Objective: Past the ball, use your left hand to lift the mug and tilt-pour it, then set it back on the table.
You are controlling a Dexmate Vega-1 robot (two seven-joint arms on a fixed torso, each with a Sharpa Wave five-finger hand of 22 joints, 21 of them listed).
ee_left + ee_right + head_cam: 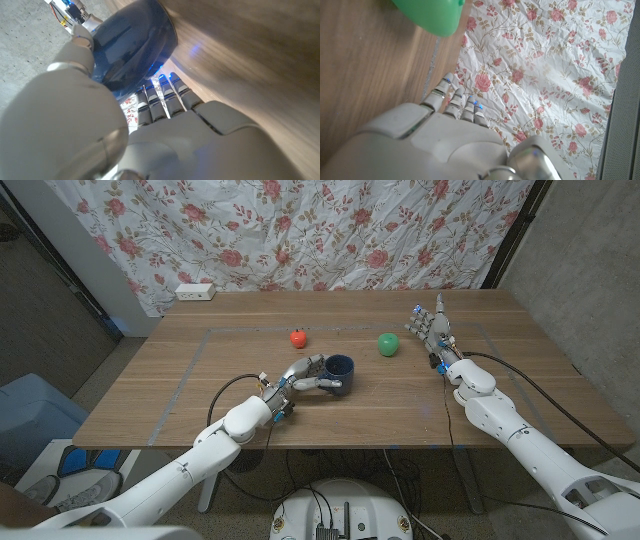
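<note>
My left hand point(305, 375) is closed around the near-left side of the dark blue glazed mug point(338, 373), which stands upright on the wooden counter point(180, 395) near its middle. The green ball point(388, 344) lies to the far right of the mug, well apart from it, and a small red fruit-shaped object point(298, 338) lies to the far left. My right hand point(428, 325) stands just right of the green ball with fingers straight, spread and holding nothing.
</note>
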